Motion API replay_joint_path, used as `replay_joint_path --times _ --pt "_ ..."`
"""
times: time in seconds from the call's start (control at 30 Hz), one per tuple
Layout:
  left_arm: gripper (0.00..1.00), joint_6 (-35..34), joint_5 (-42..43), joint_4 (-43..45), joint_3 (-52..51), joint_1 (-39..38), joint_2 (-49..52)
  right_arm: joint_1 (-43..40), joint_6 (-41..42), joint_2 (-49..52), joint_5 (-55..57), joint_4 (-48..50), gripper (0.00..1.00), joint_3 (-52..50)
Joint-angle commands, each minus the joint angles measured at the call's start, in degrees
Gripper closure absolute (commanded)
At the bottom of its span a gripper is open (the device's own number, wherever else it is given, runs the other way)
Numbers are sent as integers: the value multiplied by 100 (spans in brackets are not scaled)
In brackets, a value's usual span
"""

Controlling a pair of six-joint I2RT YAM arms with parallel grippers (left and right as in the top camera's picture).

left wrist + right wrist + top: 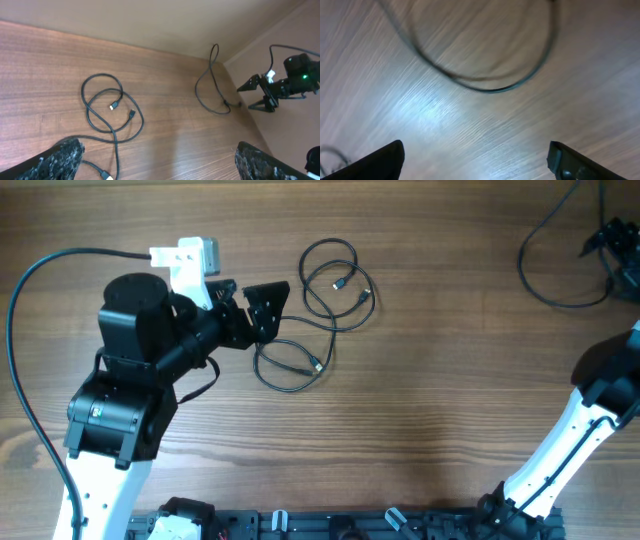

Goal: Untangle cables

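Observation:
The cables (335,285) are thin black cords lying in overlapping loops on the wooden table, with a lower loop (290,365) ending in a small plug. My left gripper (272,310) is open and empty, right at the left side of the loops. In the left wrist view the cables (107,107) lie ahead of the open left gripper (160,167), and one strand with a plug (106,175) runs by the left finger. My right gripper (475,160) is open and empty over the table, right by the black cable loop at the back right. It also shows in the left wrist view (252,95).
A thicker black robot cable (550,275) loops on the table at the back right. It shows blurred in the right wrist view (485,87) and in the left wrist view (212,85). The left arm's cable (30,280) arcs along the left edge.

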Motion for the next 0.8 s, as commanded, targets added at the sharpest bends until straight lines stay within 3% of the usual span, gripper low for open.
replay_joint_path --times 0.0,0.37,0.77 --pt "0 31 -9 -74 59 37 175 391 -776 -415 -522 -2 7 -46" --pt "0 44 -22 -557 59 37 809 1834 -1027 -1969 -734 -2 6 -46" --pt "1 55 -627 -1010 59 37 831 2662 -1008 -3222 -754 -4 0 -48"
